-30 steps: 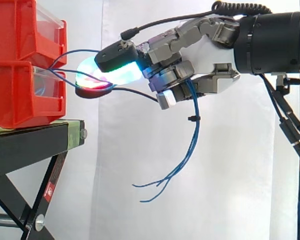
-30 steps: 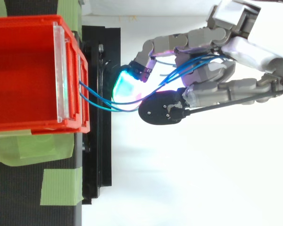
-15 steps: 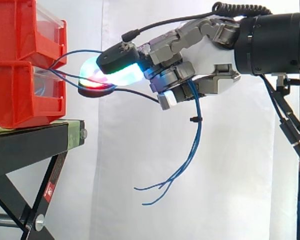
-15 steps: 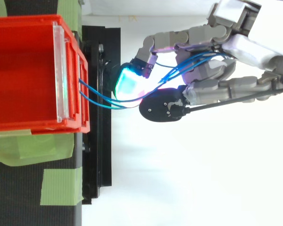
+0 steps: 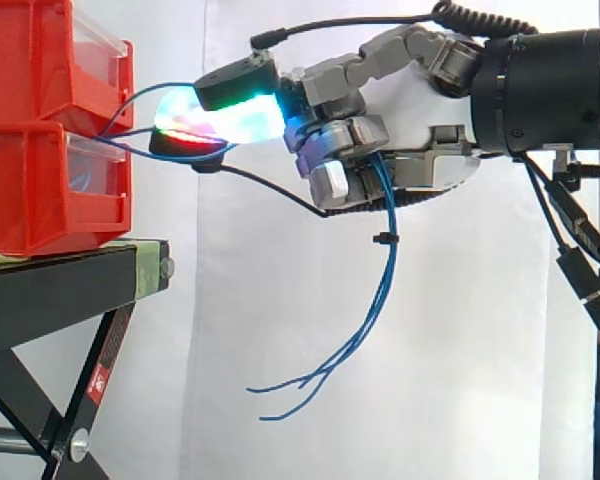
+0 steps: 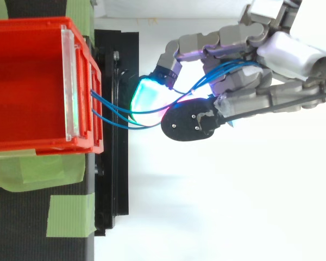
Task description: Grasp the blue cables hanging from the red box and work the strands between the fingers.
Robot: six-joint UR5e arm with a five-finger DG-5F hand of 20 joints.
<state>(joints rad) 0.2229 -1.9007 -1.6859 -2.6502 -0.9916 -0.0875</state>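
upper middle of the side view: hand point(image 5: 420, 110) reaches in level from the right edge, fingers curled and closed round the blue cables point(image 5: 391, 265). glowing fingertips point(image 5: 220, 115) point left toward the red box point(image 5: 40, 190), near its front but apart from it.

cable run, two legs:
- first leg: strands leave the front of the red box at left of frame and go rightward, roughly level, to the pads. from above they bow a little toward the bottom of the frame between box lip and pads, so some slack is left.
- second leg: strands thread through the curled fingers and drop out under the palm. they hang nearly straight down past a small black tie point(image 5: 383, 238), with the loose ends point(image 5: 310, 385) curling off toward lower left.

judgement: the fixed end lies left of the hand and the free tail below it. working the strands between the fingers should stay along that left-right line. any drift rightward would likely eat the slack and tug the box on its black stand point(image 5: 70, 270).
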